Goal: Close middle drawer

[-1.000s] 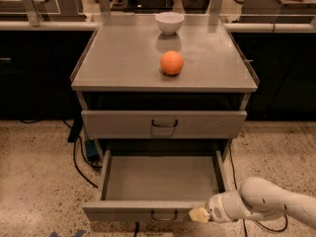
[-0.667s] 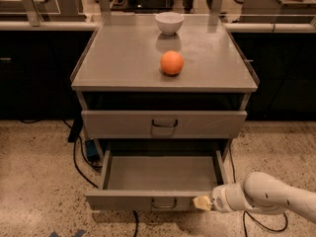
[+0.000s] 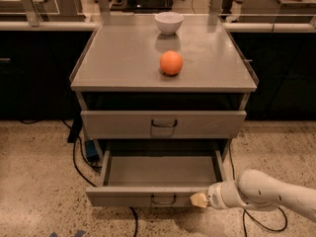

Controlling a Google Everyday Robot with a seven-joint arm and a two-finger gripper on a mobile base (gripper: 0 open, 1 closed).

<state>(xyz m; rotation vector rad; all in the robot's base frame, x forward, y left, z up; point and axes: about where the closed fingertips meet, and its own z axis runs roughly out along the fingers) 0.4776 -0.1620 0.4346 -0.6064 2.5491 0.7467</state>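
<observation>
Speckled floor (image 3: pixel 39 181); gripper (image 3: pixel 200 200) at front of open middle drawer (image 3: pixel 133 196).

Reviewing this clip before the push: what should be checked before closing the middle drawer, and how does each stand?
1. Middle drawer pulled out, top drawer shut: ok.
2. Gripper at the drawer front, right of its handle: ok.
3. Gripper touching the front: ok.
4. Nothing visible inside the drawer: ok.
5. Orange and bowl back from the top's edge: ok.
</observation>
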